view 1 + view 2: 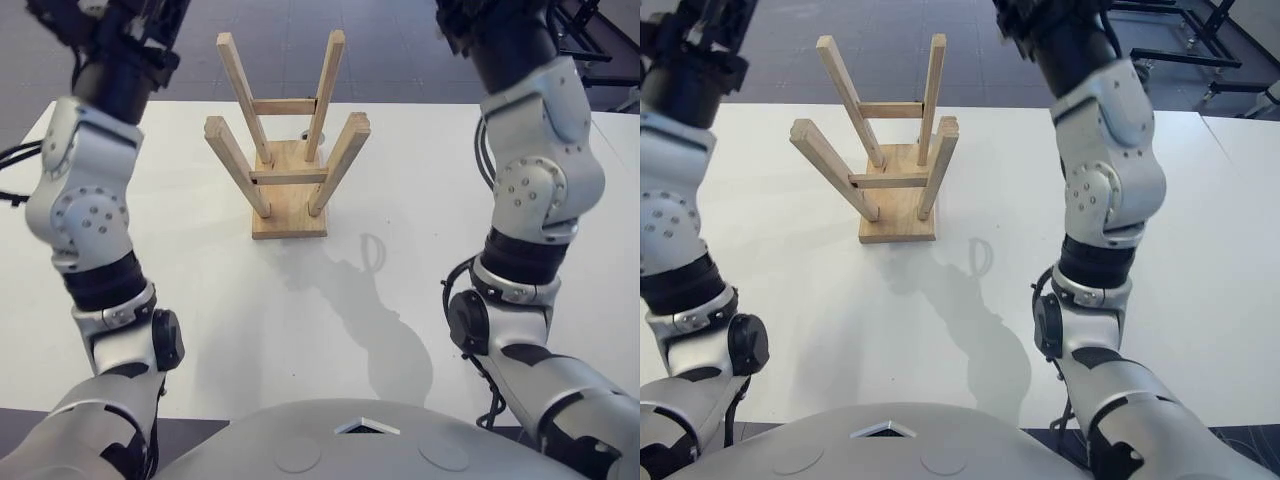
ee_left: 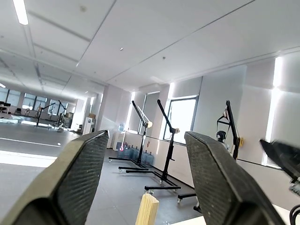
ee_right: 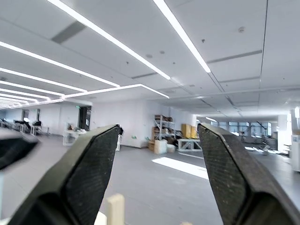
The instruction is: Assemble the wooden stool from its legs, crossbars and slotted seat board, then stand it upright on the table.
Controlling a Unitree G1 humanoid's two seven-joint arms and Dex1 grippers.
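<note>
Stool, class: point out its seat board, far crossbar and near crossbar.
seat board (image 1: pixel 290 222), left eye view, bare near part.
far crossbar (image 1: pixel 284 106), left eye view, its middle.
near crossbar (image 1: pixel 288 176), left eye view, its middle.

- No text, label, brand, number or sign can be read.
- The wooden stool (image 1: pixel 290 210), near the far edge of the tabletop (image 1: pixel 200 300), shows plain wood with no legible marking.
- The tabletop carries no legible print.
</note>
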